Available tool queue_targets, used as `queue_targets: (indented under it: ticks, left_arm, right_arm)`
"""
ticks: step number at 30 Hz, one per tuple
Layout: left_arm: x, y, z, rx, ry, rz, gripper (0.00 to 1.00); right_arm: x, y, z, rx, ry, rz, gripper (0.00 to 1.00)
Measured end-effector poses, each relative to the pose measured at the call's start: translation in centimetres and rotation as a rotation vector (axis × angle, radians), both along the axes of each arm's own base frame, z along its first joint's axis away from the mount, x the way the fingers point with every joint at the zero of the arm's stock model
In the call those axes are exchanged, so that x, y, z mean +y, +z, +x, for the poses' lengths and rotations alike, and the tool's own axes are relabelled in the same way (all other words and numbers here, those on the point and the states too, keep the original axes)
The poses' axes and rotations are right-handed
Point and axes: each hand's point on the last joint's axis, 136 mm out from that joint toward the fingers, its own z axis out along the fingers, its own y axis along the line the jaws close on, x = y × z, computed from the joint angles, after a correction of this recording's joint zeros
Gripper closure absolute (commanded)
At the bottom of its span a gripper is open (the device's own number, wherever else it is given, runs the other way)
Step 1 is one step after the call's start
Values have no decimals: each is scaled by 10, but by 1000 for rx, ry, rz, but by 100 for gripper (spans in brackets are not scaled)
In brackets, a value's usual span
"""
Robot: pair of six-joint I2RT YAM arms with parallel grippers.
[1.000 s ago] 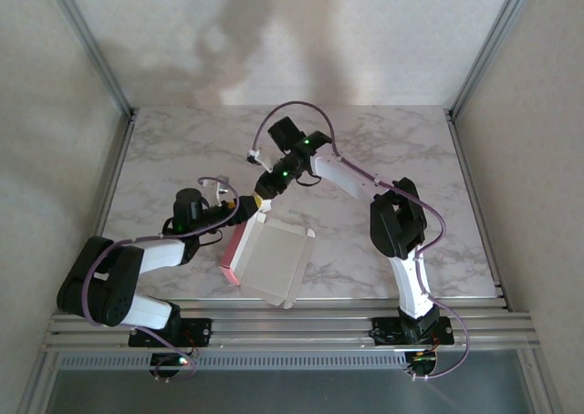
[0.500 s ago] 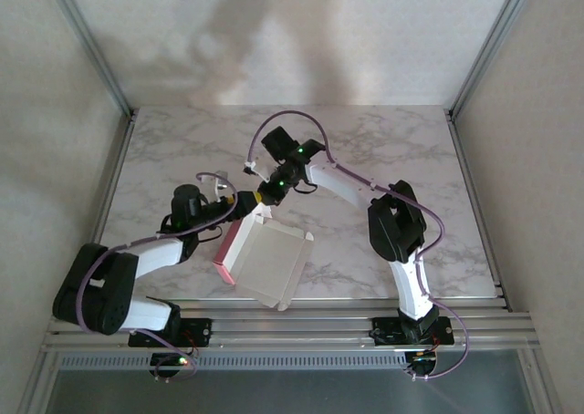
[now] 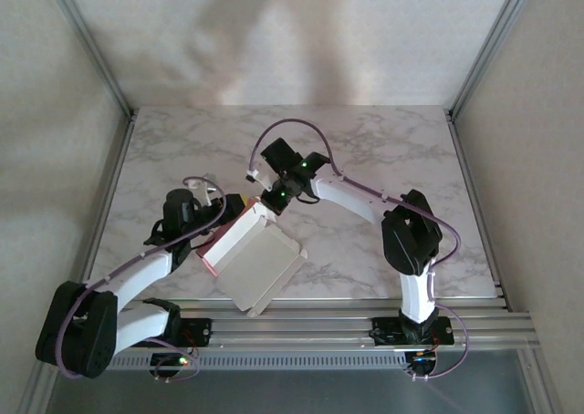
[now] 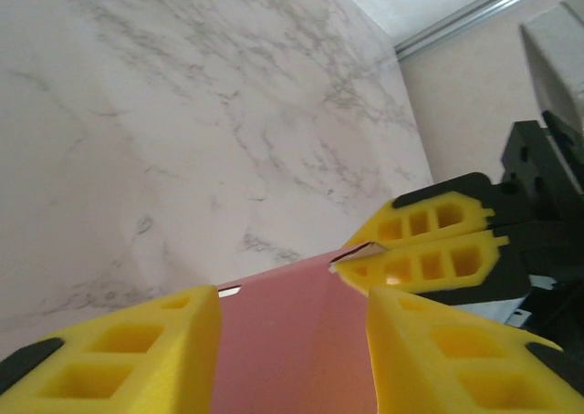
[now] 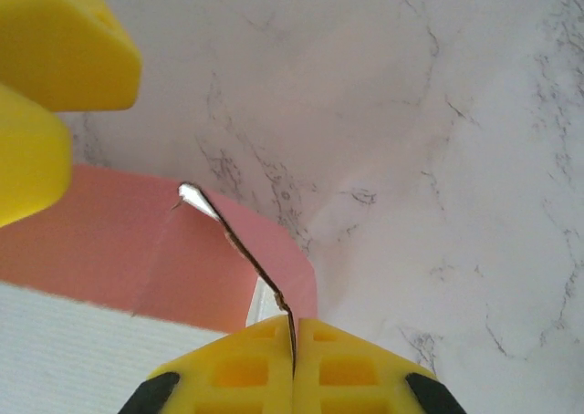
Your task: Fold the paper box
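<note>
Marble table (image 3: 173, 150) carries the box (image 3: 265, 263) near its front edge, between the two arms, set at an angle to the table edge. An aluminium frame (image 3: 292, 318) runs along the front. Nothing stands between the arms and the box. The left arm reaches inward from its base, and the left gripper (image 3: 234, 212) sits at the far left edge of the box. The right arm bends at the elbow and reaches left across the table, placing the right gripper (image 3: 265, 206) at the far corner of the box, close beside the left gripper. The upper face of the box is white; its left wall is pink.

Left wrist view: the left gripper (image 4: 292, 341) has its jaws apart, straddling a pink panel of the box (image 4: 283, 309). Contact with the panel cannot be determined. Beyond it, the right gripper (image 4: 424, 245) is closed on a thin flap (image 4: 351, 253). The table (image 4: 182, 113) lies behind.

Right wrist view: the right gripper (image 5: 294, 350) is closed, pinching the flap (image 5: 242, 241) edge-on between its pads. The flap curves away from the jaws. The box (image 5: 82, 241) shows pink card with a white face below it. The left gripper's fingers (image 5: 64, 58) appear at upper left, above the table (image 5: 456, 159).
</note>
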Motion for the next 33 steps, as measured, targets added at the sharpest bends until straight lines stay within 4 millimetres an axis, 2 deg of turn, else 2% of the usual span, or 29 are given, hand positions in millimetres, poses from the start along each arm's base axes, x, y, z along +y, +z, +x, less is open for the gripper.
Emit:
queue_targets:
  ticks: [5, 14, 21, 27, 33]
  left_arm:
    - [6, -15, -7, 43, 36, 4, 56]
    - [3, -17, -8, 48, 52, 8, 55]
    - [2, -14, -7, 39, 57, 13, 42]
    - [1, 8, 12, 5, 62, 6, 36]
    - [6, 31, 30, -39, 63, 20, 32]
  right_arm:
    - [3, -5, -1, -18, -60, -16, 100]
    - [5, -5, 1, -20, -170, -15, 100]
    - [4, -3, 8, -67, -188, -23, 100]
    - [9, 3, 19, -116, -134, 2, 100]
    - [6, 8, 45, -132, -106, 33, 100]
